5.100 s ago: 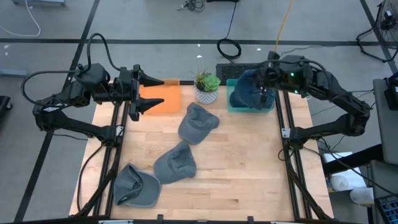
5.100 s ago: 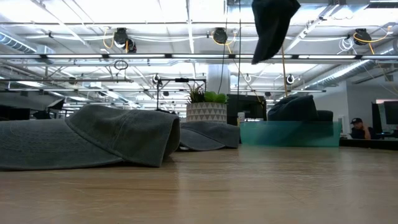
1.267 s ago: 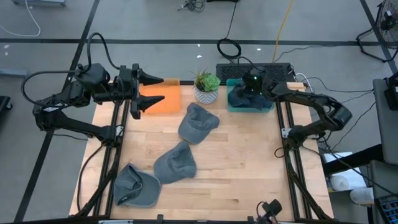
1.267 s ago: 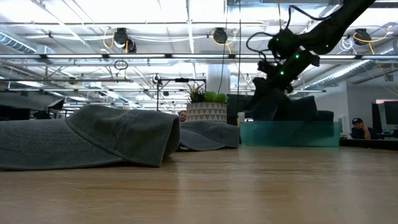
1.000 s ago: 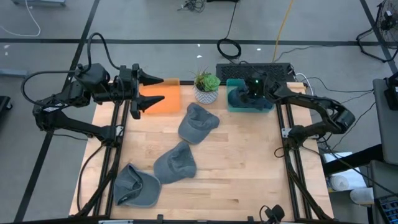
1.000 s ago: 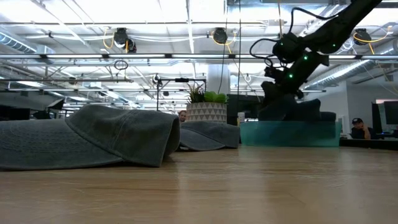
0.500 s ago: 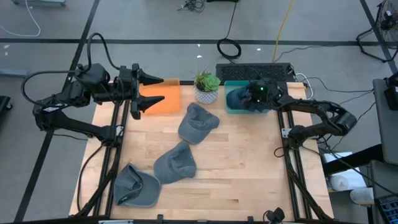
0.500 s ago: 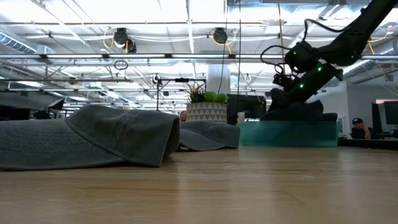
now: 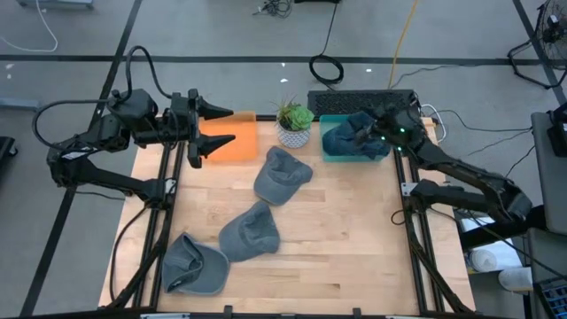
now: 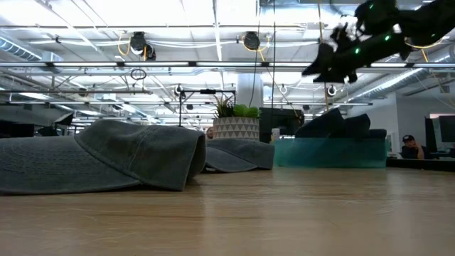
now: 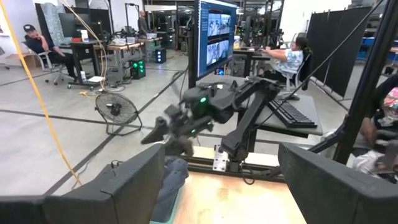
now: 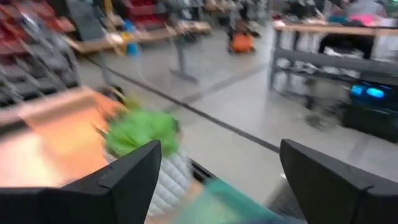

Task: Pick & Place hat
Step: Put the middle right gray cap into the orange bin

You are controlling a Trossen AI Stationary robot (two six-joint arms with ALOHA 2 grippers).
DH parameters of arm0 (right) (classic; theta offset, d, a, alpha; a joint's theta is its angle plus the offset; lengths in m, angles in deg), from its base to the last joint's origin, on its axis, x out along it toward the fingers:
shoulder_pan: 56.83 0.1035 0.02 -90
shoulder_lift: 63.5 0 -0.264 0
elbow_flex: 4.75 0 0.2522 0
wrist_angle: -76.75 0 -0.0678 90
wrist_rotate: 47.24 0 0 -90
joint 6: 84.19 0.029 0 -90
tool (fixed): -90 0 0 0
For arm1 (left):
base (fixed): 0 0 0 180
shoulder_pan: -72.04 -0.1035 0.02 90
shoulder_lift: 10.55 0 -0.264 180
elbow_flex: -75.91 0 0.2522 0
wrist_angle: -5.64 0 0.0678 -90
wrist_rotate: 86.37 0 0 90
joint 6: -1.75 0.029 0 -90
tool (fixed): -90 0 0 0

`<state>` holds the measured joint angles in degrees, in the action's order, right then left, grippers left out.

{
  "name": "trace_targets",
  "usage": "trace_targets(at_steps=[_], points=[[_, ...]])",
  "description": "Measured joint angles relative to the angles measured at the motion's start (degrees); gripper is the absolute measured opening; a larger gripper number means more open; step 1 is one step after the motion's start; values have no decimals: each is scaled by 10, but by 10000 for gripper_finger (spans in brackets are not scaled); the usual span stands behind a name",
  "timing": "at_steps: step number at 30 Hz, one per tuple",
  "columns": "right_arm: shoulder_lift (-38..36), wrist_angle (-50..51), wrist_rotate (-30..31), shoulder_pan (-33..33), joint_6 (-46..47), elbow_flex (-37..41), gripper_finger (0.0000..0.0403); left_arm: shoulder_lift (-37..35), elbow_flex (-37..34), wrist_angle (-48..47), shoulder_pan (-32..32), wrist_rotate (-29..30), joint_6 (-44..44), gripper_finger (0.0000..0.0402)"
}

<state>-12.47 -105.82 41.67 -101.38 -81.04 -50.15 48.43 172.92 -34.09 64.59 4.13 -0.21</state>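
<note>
bench: pale wood, smooth planks with a faint satin sheen
grey hats: soft matt cloth, creased and slumped
hat in bin: dark blue-grey cloth, matt, rumpled
bin: teal see-through plastic, glossy
orange tray: smooth, matt, looked like plastic
plant pot: pale, patterned surface, matt
left claw: dark matt plastic
right claw: dark matt casing
floor: grey, smooth, slightly glossy
</note>
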Motion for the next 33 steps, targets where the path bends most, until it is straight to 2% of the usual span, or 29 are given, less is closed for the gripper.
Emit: trace_targets(at_steps=[5,9,16,21,25,30,33], points=[[-68,-6,-33,41,51,0,313,0,0,0,-8,-4,5,324],[-101,-43,-37,82,67,0,313,0,0,0,-13,-5,9,324],[-117,-141,-36,155,103,-1,313,0,0,0,-13,-5,16,324],[-116,-160,-36,209,154,-4,313,0,0,0,-13,-5,17,324],[-110,-102,-29,252,165,-48,313,0,0,0,-13,-4,14,324],[-78,79,19,295,134,-174,313,0,0,-1,-13,-4,-8,324],[-48,149,44,316,95,-255,313,0,0,-9,-13,7,-11,324]])
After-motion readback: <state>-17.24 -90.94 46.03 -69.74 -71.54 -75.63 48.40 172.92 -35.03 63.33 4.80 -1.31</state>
